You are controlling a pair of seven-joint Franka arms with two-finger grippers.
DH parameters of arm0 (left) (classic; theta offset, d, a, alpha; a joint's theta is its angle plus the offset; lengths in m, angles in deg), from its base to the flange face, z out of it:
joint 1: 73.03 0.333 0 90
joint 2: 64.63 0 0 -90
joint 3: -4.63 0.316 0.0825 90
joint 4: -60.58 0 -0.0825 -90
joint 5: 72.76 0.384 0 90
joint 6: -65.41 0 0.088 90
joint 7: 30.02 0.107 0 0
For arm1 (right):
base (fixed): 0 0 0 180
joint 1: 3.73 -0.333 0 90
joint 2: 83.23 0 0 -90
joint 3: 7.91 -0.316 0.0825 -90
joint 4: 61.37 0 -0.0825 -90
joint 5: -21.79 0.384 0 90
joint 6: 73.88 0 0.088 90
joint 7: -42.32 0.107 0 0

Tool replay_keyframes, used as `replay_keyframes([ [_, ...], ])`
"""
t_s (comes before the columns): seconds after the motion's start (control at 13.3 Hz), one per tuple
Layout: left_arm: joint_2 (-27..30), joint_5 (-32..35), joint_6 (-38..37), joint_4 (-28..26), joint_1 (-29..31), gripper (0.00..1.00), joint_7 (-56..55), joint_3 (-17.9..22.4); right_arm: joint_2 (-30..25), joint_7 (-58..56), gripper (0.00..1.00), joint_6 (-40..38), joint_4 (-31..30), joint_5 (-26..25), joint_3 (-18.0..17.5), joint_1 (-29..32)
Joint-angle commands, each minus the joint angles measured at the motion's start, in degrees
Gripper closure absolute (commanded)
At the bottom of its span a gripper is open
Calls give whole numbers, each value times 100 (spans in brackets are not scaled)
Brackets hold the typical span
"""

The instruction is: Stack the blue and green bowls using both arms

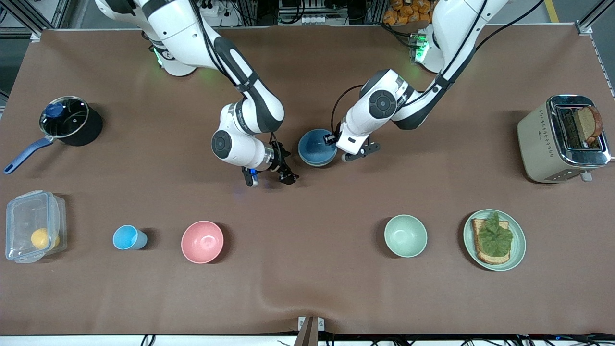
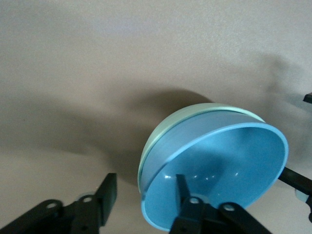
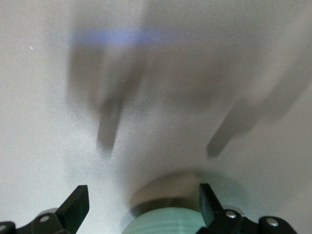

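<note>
Blue bowl (image 1: 317, 147) sits nested inside the green bowl (image 2: 195, 113), mid-table between the two arms; in the left wrist view a pale green rim shows around the blue one, the blue bowl tilted a little in it. Left gripper (image 1: 347, 150) is down at the stack, on the side toward the left arm's end of the table. Its jaws are parted: one finger (image 2: 184, 195) stands inside the blue bowl against the wall, the other finger (image 2: 105, 192) outside, apart from the green wall, so the rim lies between the jaws but is not pinched. Grip released. Right gripper (image 1: 269, 179) hangs over bare tablecloth (image 1: 307, 269) just beside the stack, toward the right arm's end, jaws spread wide with nothing between them; its fingers (image 3: 75, 207) frame cloth and shadows only. A pale green rounded shape at the edge of the right wrist view is the outer green bowl of the stack. Another pale green bowl (image 1: 405, 235) stands nearer the front camera, well apart from both jaws, with the pink bowl (image 1: 202, 241) likewise.
</note>
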Motion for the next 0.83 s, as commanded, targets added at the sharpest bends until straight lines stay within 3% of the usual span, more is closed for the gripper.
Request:
replay_keyframes([
  [0.0,47,-32,63,101,9,0,-128,-13,26,-3,0,-100,101,102,-52,53],
  [0.38,1091,-14,-252,224,202,0,-446,31,-150,-186,0,-434,109,14,1,254],
  [0.53,1548,396,-551,294,465,0,-410,40,-203,-598,0,-644,109,6,1,509],
  [0.75,1779,907,-1935,1169,800,0,-402,49,-212,-882,0,-724,118,-484,114,817],
])
